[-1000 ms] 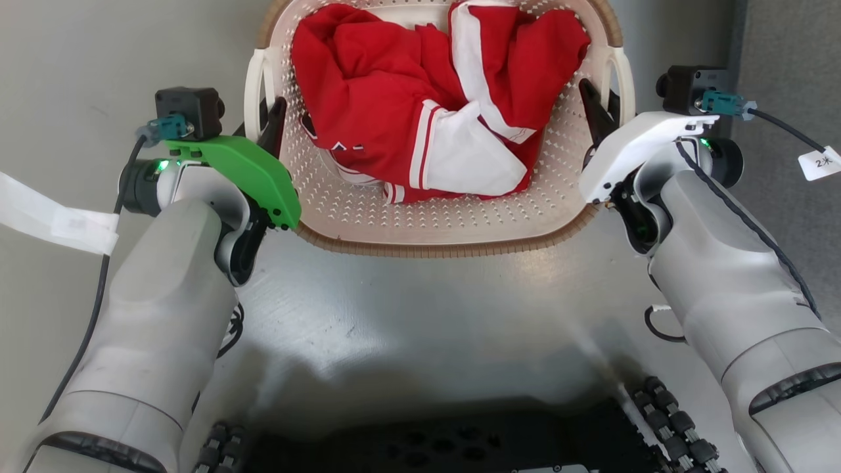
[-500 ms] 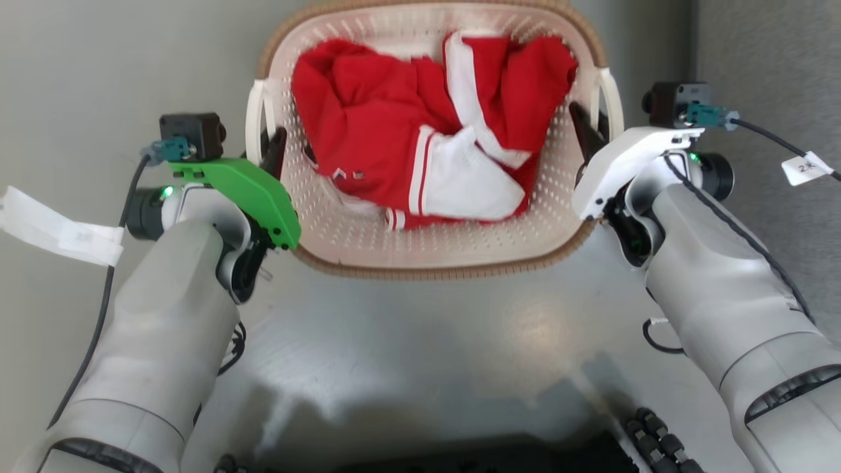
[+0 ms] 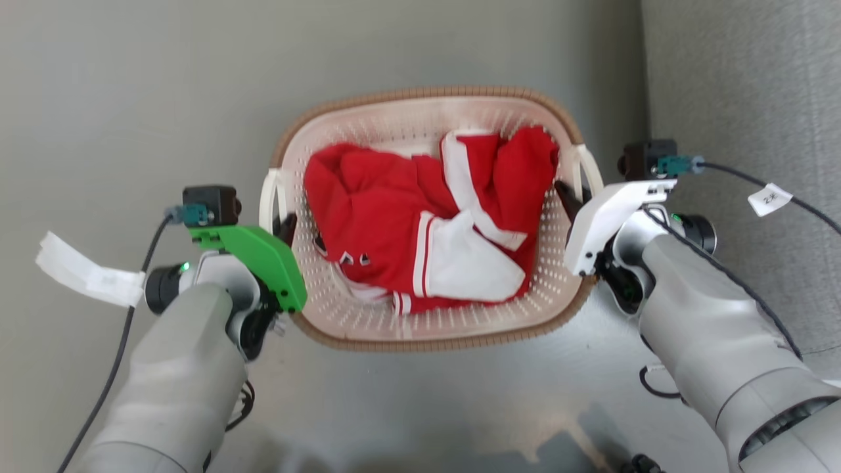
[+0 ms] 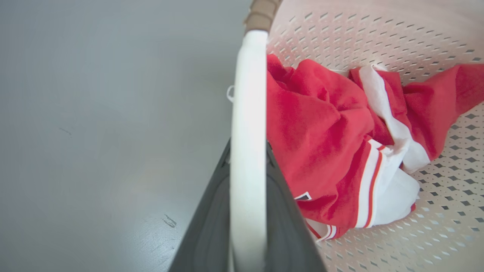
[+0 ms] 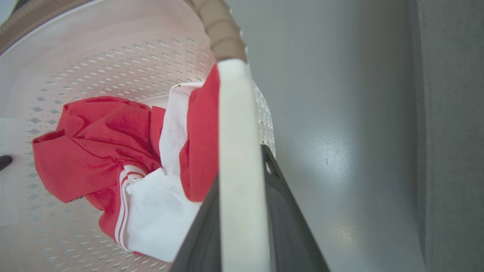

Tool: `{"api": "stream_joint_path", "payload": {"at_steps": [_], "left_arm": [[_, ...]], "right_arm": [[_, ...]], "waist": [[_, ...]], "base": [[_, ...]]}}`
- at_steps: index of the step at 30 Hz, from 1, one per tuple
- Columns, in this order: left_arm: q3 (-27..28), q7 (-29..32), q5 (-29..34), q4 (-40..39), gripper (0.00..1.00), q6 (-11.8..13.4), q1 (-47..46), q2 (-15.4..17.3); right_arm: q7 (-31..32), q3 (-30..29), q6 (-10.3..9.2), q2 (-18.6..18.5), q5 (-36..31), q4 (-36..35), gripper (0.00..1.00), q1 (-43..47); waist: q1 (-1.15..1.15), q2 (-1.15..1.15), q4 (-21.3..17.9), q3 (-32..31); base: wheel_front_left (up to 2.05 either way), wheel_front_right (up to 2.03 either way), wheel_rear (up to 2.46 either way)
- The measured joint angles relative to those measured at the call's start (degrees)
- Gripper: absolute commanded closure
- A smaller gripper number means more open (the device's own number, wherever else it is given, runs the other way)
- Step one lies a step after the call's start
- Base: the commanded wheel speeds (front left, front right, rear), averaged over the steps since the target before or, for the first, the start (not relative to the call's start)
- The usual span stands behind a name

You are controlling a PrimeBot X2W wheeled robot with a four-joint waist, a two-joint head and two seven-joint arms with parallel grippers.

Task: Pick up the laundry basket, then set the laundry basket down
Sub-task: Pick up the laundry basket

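The laundry basket [image 3: 394, 131] is oval, cream-white and perforated, with a brown woven-look rim, and it holds a crumpled red and white garment [image 3: 420, 243]. My left gripper [image 3: 286, 226] is shut on the basket's left white handle [image 3: 269, 197]. In the left wrist view the dark fingers [image 4: 289, 226] clamp the white handle bar [image 4: 247, 113] from both sides. My right gripper [image 3: 566, 197] is shut on the right handle [image 3: 589, 169], and the right wrist view shows that bar [image 5: 240, 151] pinched between its fingers [image 5: 293, 226]. The basket is lifted off the floor.
Grey smooth floor [image 3: 164, 98] lies around the basket. A grey fabric sofa [image 3: 742, 85] runs along the right side, close to my right arm. White paper tags hang on the left cable [image 3: 85, 279] and the right cable [image 3: 769, 197].
The head camera has shifted and my base has left the view. The basket and both grippers now look smaller and farther away, with the grips on the handles unchanged.
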Motion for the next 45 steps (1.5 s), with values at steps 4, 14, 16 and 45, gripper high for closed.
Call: {"api": "stream_joint_path", "payload": {"at_steps": [4, 14, 16, 45], "left_arm": [[-0.4, 0.9, -0.9, 0.8, 1.00, 0.0, 1.6, -0.1], [-2.5, 4.6, -3.6, 1.9, 1.00, 0.0, 5.7, -0.5], [-2.9, 5.2, -4.1, 2.2, 1.00, 0.0, 6.8, -0.6], [-5.2, 11.6, -9.2, 4.7, 1.00, 0.0, 14.0, -1.2]], "right_arm": [[1.3, 1.2, -0.02, 0.0, 1.4, 0.0, 1.00, 1.4], [4.7, 4.3, -0.04, -0.1, 4.4, 0.3, 1.00, 6.5], [5.5, 4.8, -0.04, -0.1, 5.1, 0.4, 1.00, 7.5], [11.9, 9.8, -0.56, -0.1, 9.6, 0.6, 1.00, 14.5]], "waist": [[0.00, 0.00, 0.0, -2.9], [0.00, 0.00, 0.0, -11.0], [0.00, 0.00, 0.0, -12.5], [0.00, 0.00, -0.7, -28.9]], "base": [[0.00, 0.00, 0.00], [0.00, 0.00, 0.00], [0.00, 0.00, 0.00], [0.00, 0.00, 0.00]]}}
